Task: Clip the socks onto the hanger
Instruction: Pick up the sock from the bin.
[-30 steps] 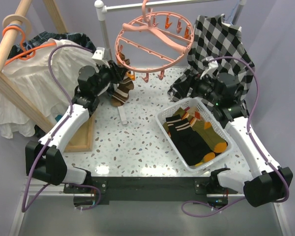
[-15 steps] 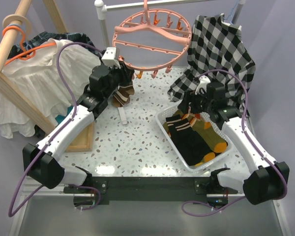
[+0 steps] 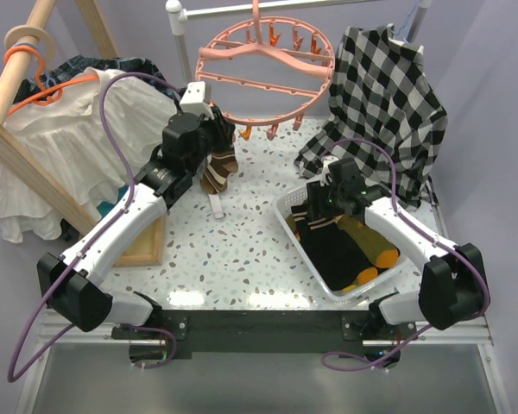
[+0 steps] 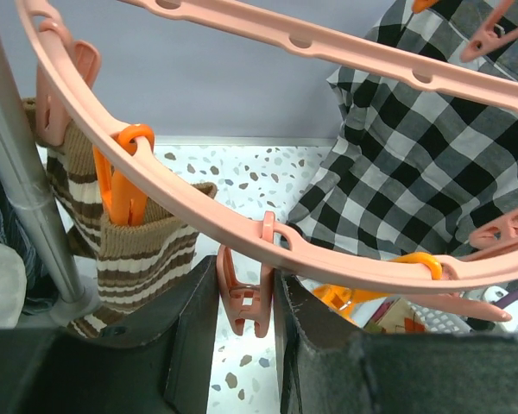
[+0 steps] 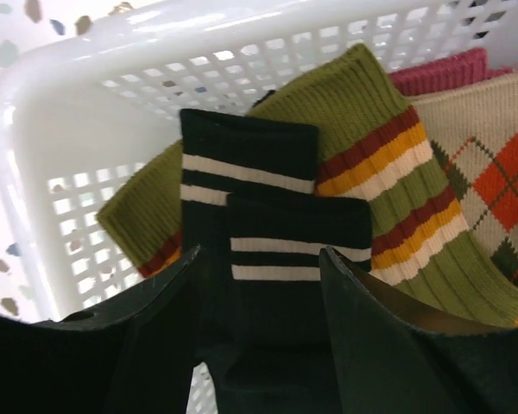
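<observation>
**Left arm claims the next clip, right arm drops in for the next sock**

Starting at the left of the overhead view, the left arm has swung up under the near-left edge of the hanger [image 4: 198, 197]. The ring was tipped down on that side a second ago and now hangs level again. At the bottom centre of the left wrist view, the left gripper [image 4: 245, 285] is closed in on a pink clip [image 4: 244, 302], with a finger seemingly pressed to each side. Left of it, a brown striped sock [image 4: 151, 259] dangles from an orange clip [image 4: 121, 185], so that one is on. My read is that this arm is readying the next peg.

Moving right, the right gripper [image 5: 261, 254] has left the checked shirt [image 3: 388, 78] at upper right. It has come down over the far-left corner of the white basket [image 5: 34, 103]. Its jaws are apart and narrowing, straddling a black sock [image 5: 268, 233] with cream stripes that lies on the olive socks [image 5: 388, 172]. Nothing is pinched yet. The next pick looks under way, with the other socks waiting in the basket.
</observation>
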Robot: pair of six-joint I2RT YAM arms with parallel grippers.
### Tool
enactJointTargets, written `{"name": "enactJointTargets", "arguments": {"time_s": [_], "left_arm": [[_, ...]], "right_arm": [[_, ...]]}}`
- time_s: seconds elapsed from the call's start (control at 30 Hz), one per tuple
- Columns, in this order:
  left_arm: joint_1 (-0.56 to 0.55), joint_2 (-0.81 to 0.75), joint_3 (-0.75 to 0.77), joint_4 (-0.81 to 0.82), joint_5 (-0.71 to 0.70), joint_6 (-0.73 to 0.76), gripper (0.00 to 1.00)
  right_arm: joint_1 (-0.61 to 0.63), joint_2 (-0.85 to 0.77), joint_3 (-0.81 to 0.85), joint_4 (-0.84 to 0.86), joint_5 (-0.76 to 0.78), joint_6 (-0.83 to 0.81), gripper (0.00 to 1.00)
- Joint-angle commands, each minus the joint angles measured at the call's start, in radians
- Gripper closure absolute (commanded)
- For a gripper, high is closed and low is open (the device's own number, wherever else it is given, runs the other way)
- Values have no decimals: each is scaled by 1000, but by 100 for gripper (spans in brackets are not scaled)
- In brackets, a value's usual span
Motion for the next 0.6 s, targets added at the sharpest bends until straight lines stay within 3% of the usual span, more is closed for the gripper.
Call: {"name": "enactJointTargets", "arguments": {"time_s": [0.0, 0.33, 0.5, 0.57], "left_arm": [[-10, -23, 49, -25, -48, -23, 100], [-10, -23, 46, -31, -37, -20, 100], [-13, -28, 46, -30, -46, -19, 100], [-11, -28, 46, -30, -42, -19, 100]], "right_arm": [[4, 17, -10, 35, 72, -24, 43], [17, 109, -45, 88, 89, -41, 49], [26, 119, -62, 93, 96, -47, 62], [24, 108, -71, 97, 98, -50, 74]]}}
